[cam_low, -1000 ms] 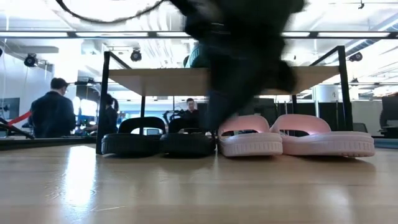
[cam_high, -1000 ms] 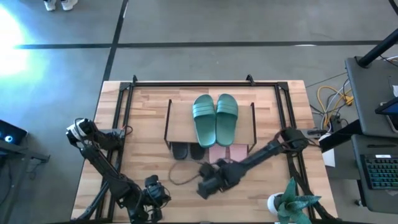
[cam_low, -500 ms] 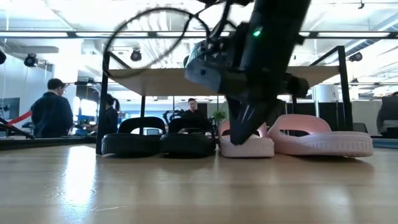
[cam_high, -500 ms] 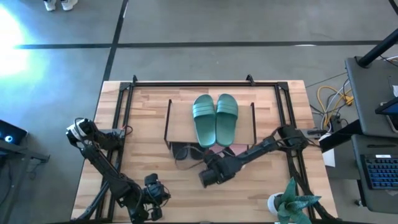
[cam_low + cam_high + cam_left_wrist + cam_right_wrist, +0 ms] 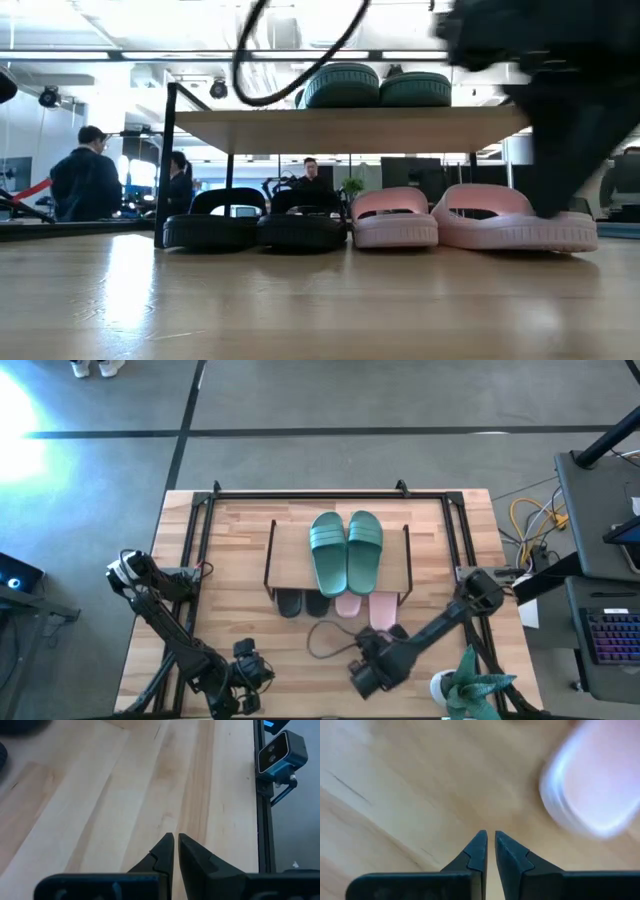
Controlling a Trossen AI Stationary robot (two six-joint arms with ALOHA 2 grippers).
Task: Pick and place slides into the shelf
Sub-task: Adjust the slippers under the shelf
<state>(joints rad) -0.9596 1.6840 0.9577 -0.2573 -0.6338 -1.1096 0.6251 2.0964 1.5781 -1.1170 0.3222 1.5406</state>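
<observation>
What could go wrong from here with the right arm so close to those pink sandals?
1. The right claw, shut and empty, sits just in front of the pink sandals; a careless swing could knock the outer one, whose heel sticks out from under the rack.
2. The arm's loose cable hangs looped above the table near the black sandals and might snag them.

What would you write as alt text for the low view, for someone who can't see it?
A low black metal rack with a light wood board holds two teal-green rubber slides on top, with two black slides and two pale pink slides in a row on the table beneath. A blurred dark robot arm hangs at right, and people stand in the room behind.
</observation>
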